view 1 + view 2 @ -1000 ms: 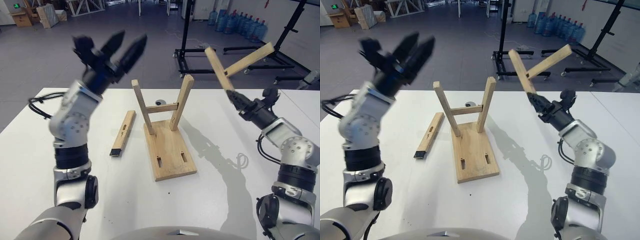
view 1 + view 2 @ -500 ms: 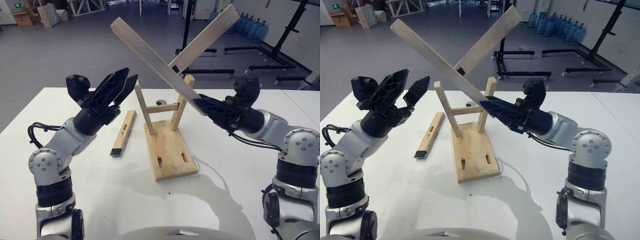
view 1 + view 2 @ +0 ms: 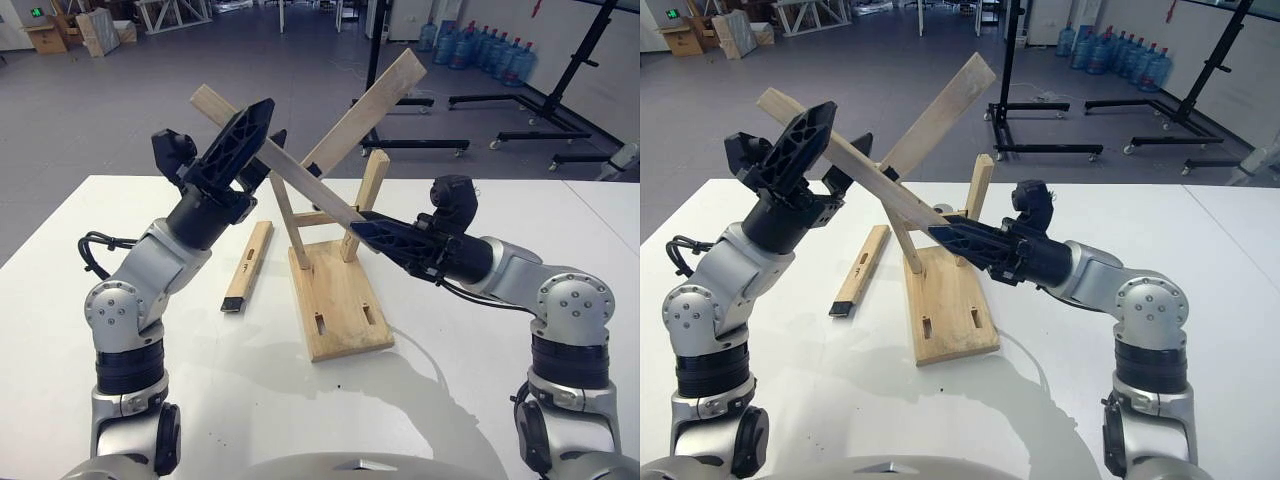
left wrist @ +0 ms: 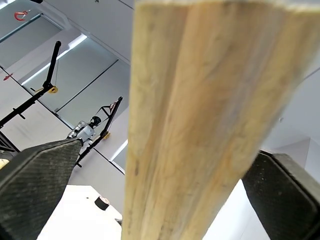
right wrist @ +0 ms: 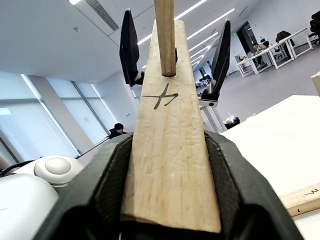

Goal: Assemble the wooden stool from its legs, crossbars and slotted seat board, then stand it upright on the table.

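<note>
Above the white table, we have the crossed pale wooden leg pair clamped at its lower end in the right gripper. Our left gripper is spread wide, straddling the upper end. Below sits the pale wooden slotted seat board, two legs fitted, with a loose wooden bar beside it.

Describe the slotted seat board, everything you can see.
The seat board is a pale wooden rectangle lying flat on the white table. Two slots near its near end are empty. At the far end two legs stand in it, splayed and joined by a crossbar. A loose bar lies apart on its left.
</note>
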You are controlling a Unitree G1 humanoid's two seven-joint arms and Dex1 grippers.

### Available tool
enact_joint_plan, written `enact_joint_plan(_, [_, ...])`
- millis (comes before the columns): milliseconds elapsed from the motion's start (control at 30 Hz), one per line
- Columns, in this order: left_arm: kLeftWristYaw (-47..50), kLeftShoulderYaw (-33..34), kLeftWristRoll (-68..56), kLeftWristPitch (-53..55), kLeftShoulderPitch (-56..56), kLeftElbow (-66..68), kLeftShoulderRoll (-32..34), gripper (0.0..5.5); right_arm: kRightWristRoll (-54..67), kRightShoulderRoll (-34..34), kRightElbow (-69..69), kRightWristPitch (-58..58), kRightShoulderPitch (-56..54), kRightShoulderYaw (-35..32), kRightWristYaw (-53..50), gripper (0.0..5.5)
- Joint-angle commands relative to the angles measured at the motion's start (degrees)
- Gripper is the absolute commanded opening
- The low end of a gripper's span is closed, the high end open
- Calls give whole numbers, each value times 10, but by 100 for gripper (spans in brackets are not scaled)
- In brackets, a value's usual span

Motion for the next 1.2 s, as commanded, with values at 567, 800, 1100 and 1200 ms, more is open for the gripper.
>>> enact_joint_plan(567, [19,-19,7,-5,23,13,-16,413,-1,4,-6,-19,10,22,-9,204])
enact_joint_plan(800, [14,-18,36,-10,29,17,-18,315,-15,3,3,-23,7,24,-4,204])
enact_joint_plan(1100, [-25,-2,122,-12,49,45,-1,209,-28,-1,3,-27,15,19,8,272])
enact_joint_plan(1200, [-44,4,158,-14,49,63,3,208,-40,-19,-5,-30,26,13,28,326])
